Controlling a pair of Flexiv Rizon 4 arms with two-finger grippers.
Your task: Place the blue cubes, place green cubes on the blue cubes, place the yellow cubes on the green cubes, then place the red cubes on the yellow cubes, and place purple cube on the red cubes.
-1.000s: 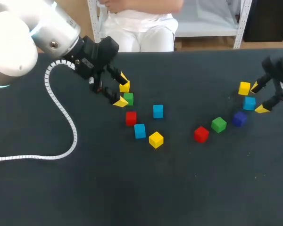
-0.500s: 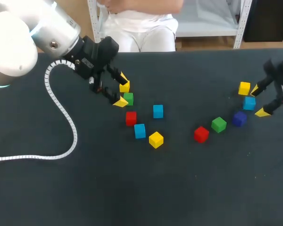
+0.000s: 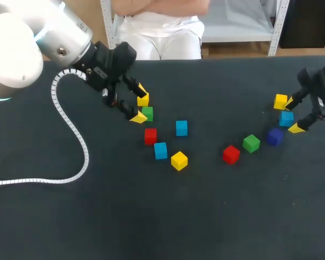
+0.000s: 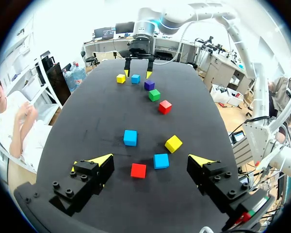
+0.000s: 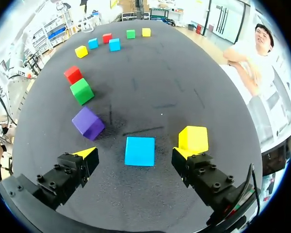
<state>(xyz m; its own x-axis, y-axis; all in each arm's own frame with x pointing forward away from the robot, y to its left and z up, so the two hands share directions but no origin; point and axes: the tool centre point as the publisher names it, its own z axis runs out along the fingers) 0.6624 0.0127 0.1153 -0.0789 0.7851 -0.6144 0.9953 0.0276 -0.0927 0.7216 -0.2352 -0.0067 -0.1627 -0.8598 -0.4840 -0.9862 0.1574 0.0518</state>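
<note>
Your right gripper (image 3: 292, 115): fingers spread wide, straddling the blue cube (image 5: 139, 151) w/o touching it. Yellow cube (image 5: 193, 138) sits just beside one finger, contact unclear; purple cube (image 5: 88, 123) is near the other. Green cube (image 5: 82, 91) & red cube (image 5: 73, 74) lie further ahead.

Your left gripper (image 4: 149, 160): fingers wide too, holding nothing. Ahead of it on the tabletop (image 3: 206, 216): 2nd red cube (image 4: 138, 170), 2nd blue cube (image 4: 160, 160), 2nd yellow cube (image 4: 173, 143), 3rd blue cube (image 4: 130, 137). Head view shows a 3rd yellow cube (image 3: 143, 100) & 2nd green cube (image 3: 147, 113) by its tips.
</note>
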